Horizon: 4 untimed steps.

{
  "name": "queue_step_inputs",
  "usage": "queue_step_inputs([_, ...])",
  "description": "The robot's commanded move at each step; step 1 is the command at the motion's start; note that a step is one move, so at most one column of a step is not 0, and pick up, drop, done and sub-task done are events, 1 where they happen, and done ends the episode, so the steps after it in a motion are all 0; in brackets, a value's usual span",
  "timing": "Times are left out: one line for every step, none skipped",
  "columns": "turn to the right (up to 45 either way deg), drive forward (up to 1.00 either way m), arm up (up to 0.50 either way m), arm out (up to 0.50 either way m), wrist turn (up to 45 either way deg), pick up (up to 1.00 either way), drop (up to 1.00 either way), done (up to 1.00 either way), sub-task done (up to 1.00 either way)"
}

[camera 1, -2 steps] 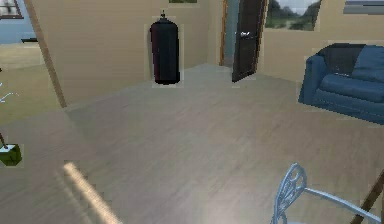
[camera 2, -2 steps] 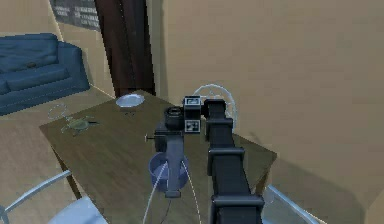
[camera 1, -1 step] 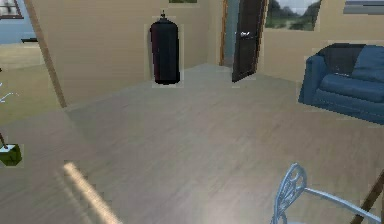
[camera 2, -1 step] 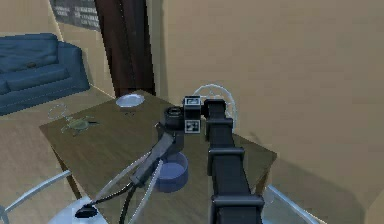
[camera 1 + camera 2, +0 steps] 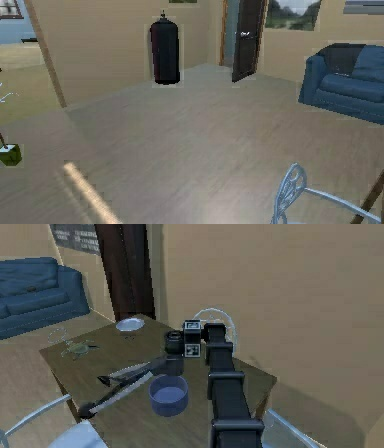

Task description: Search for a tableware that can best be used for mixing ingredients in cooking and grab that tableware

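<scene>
Bowl sits on the table near the gripper, whose finger spread I cannot tell; a misjudged reach could nudge it toward the table edge.

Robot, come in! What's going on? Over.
Gripper at the table, hold unclear. Blue bowl sits on the table near it. Gripper fingers are beside the bowl.

The sofa is blue. The punching bag is black. The floor has pale wood stripes. The table is brown. The bowl is blue, the plate white, the arm black.
</scene>
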Motion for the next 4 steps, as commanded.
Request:
queue_step_inputs([0.0,0.00,0.00,0.00,45.0,0.00,0.00,0.00,0.00])
queue_step_inputs([0.0,0.00,0.00,0.00,27.0,0.00,0.00,0.00,0.00])
queue_step_inputs([0.0,0.00,-0.30,0.00,0.0,0.00,0.00,0.00,0.00])
queue_step_inputs([0.0,0.00,0.00,0.00,0.0,1.00,0.00,0.00,0.00])
